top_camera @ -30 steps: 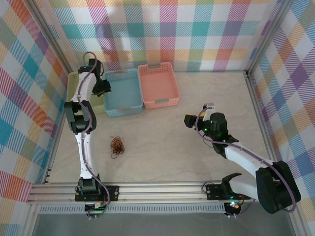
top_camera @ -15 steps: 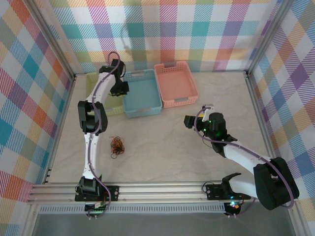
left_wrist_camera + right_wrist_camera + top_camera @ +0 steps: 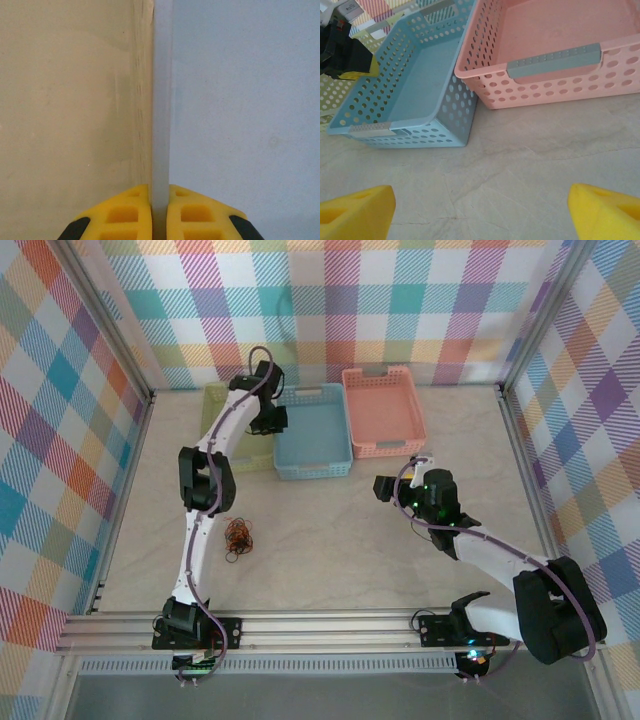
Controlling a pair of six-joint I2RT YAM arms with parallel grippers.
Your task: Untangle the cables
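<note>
Left tool (image 3: 160, 200) clamped on blue basket (image 3: 315, 440) wall | right tool (image 3: 480, 212) wide apart, empty

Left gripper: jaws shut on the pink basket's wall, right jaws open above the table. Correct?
Wrong basket. The left wrist view shows the left gripper with jaws shut on the wall of the blue basket. The right gripper does have open jaws above the table.

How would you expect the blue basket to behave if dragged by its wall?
The blue basket looks like perforated plastic: probably light, sliding easily on the smooth table. Its wall may flex where the left gripper pinches it.
</note>
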